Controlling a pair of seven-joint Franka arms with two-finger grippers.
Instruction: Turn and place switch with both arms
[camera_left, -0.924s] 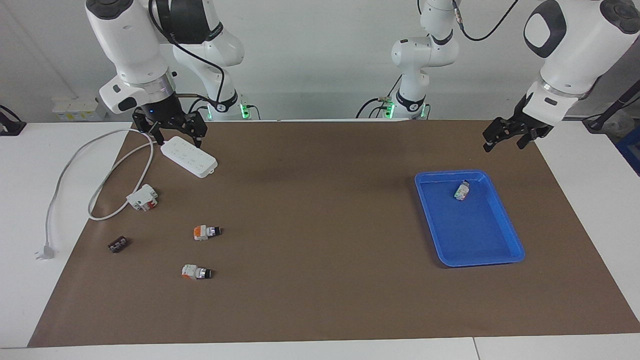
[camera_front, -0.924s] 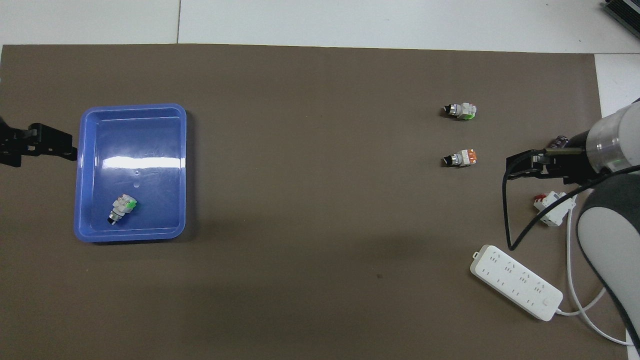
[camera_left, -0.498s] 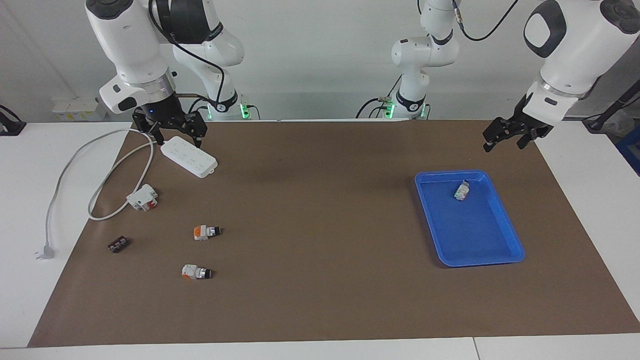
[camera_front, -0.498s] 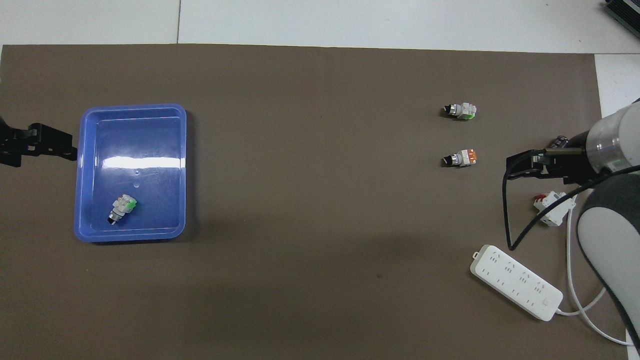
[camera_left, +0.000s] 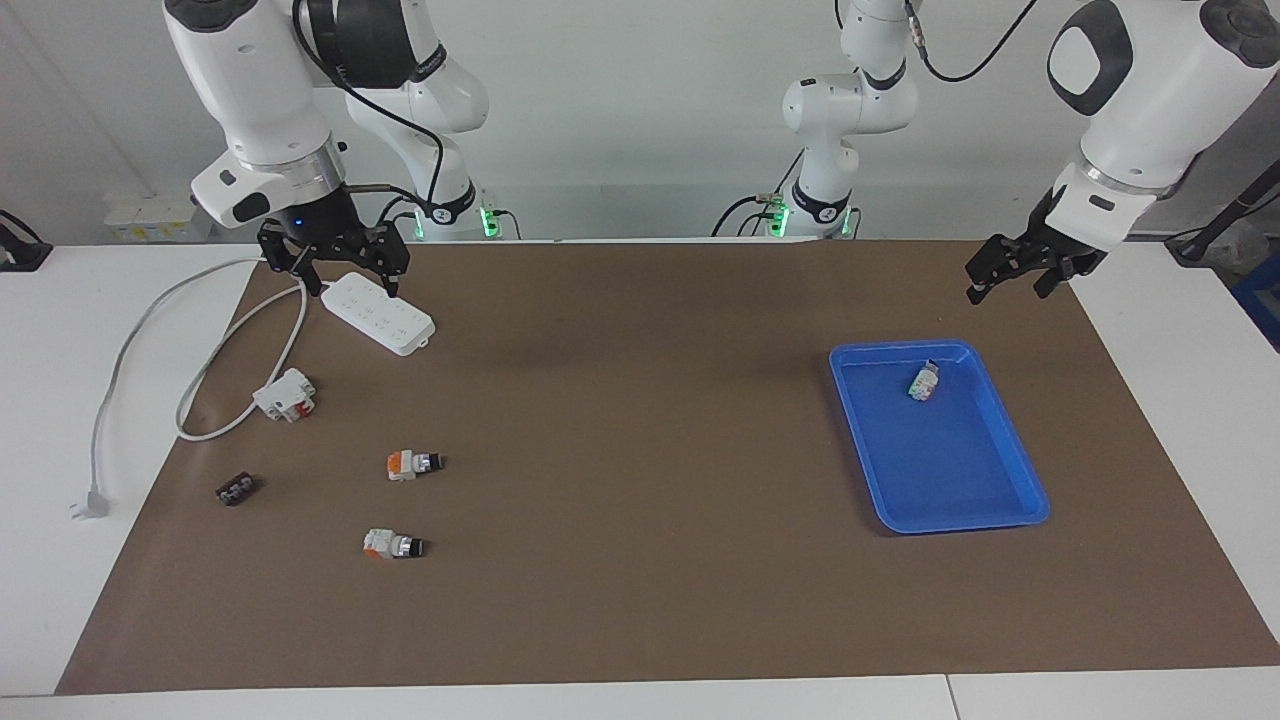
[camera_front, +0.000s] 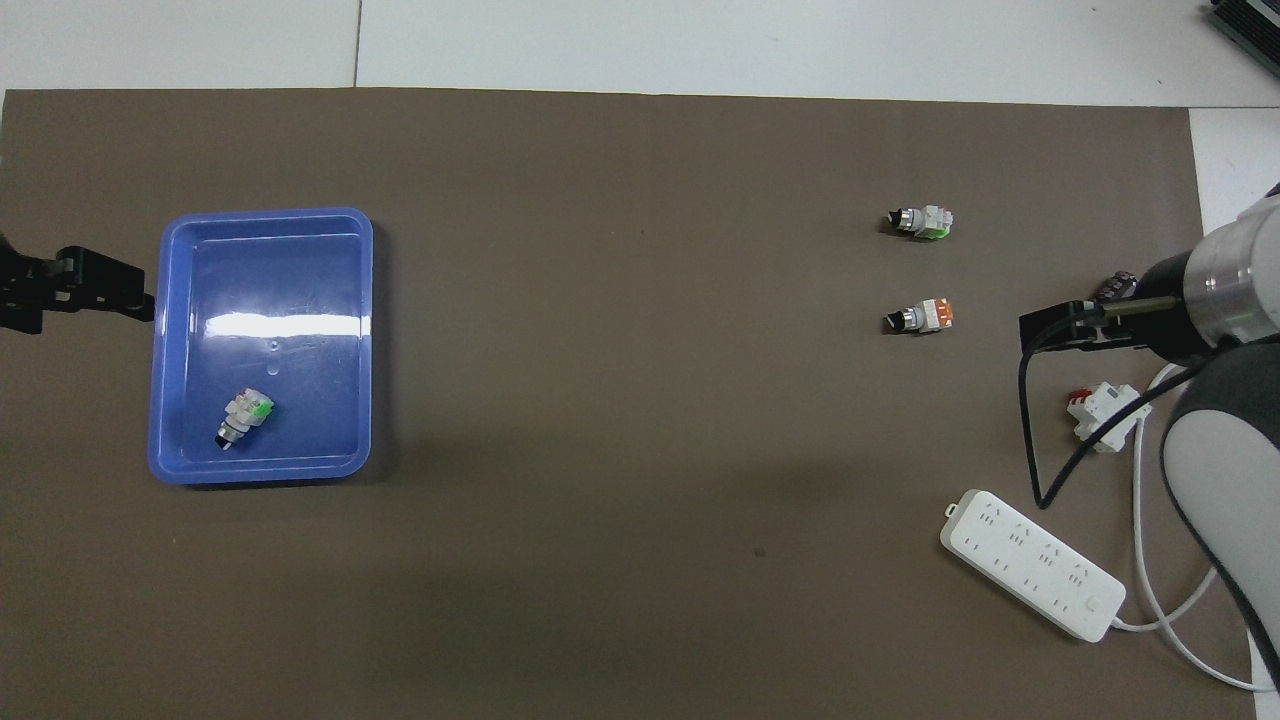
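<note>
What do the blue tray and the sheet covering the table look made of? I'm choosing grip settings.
Blue tray: probably glossy moulded plastic; a bright glare streak lies across its floor, and its corners are rounded. Brown sheet: looks like matte paper or thin card; no shine, cut straight at the edges.

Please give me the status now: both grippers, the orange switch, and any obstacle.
Right gripper open, over brown mat. Left gripper open, waiting near blue plastic tray. Orange-backed knob switch on the brown mat, untouched. Nothing blocks it.

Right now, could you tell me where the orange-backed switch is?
The switch lies on the brown mat toward the right arm's end, between the power strip and its near-twin switch.
</note>
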